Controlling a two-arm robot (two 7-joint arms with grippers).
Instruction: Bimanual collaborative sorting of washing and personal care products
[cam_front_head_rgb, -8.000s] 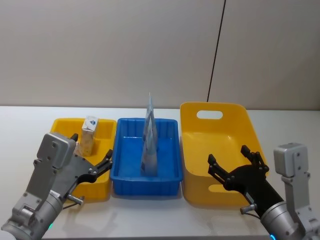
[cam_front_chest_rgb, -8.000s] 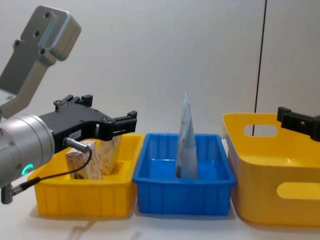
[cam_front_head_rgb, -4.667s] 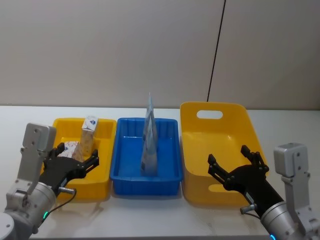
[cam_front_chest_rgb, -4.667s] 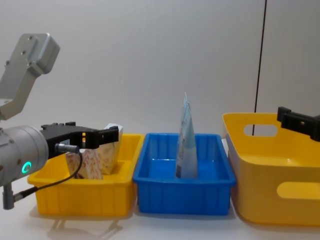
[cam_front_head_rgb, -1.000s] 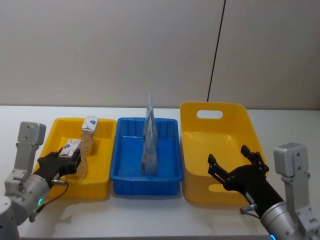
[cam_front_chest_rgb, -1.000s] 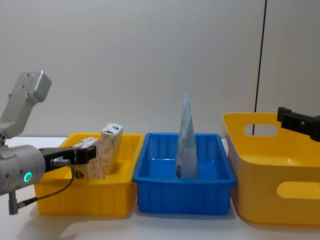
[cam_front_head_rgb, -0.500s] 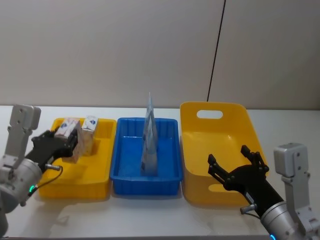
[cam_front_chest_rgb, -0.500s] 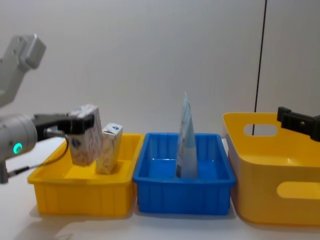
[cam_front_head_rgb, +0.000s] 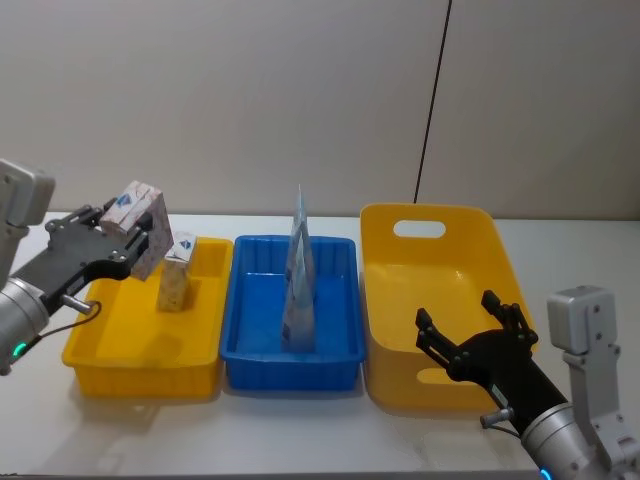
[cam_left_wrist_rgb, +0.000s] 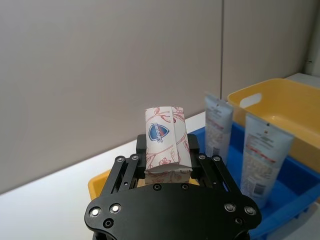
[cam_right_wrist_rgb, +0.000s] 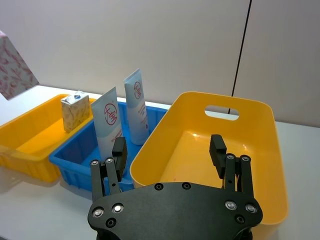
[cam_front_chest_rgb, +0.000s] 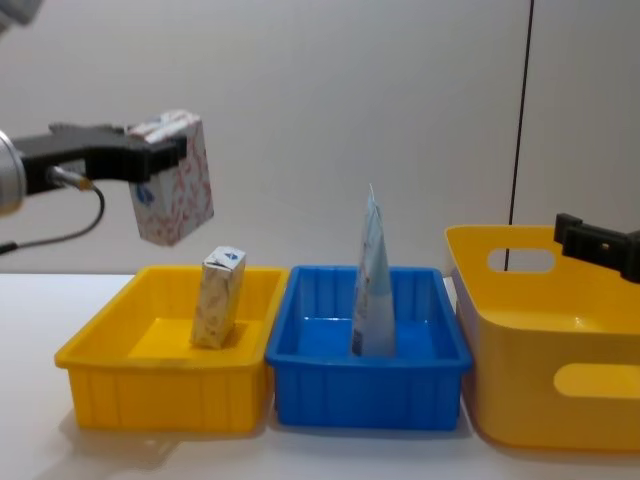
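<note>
Left gripper (cam_front_head_rgb: 128, 238) clamps the red-floral white box (cam_front_head_rgb: 143, 222), held clear above the yellow tray (cam_front_head_rgb: 140, 372) beneath it. I judge its placement outstanding. Right gripper (cam_front_head_rgb: 478, 345) hangs spread at the handled yellow bin (cam_front_head_rgb: 470, 250).

White box (cam_front_chest_rgb: 172, 180), red floral sprigs all over, blue shield badge on its end. Beige carton (cam_front_chest_rgb: 218, 298), blue mark on its top. Pale blue tubes (cam_right_wrist_rgb: 108, 125), one showing a red round logo. Yellow tray (cam_front_chest_rgb: 160, 402), blue tray (cam_front_chest_rgb: 370, 398), yellow bin (cam_front_chest_rgb: 530, 392). Left gripper (cam_left_wrist_rgb: 166, 150) and right gripper (cam_right_wrist_rgb: 167, 145), both black.
</note>
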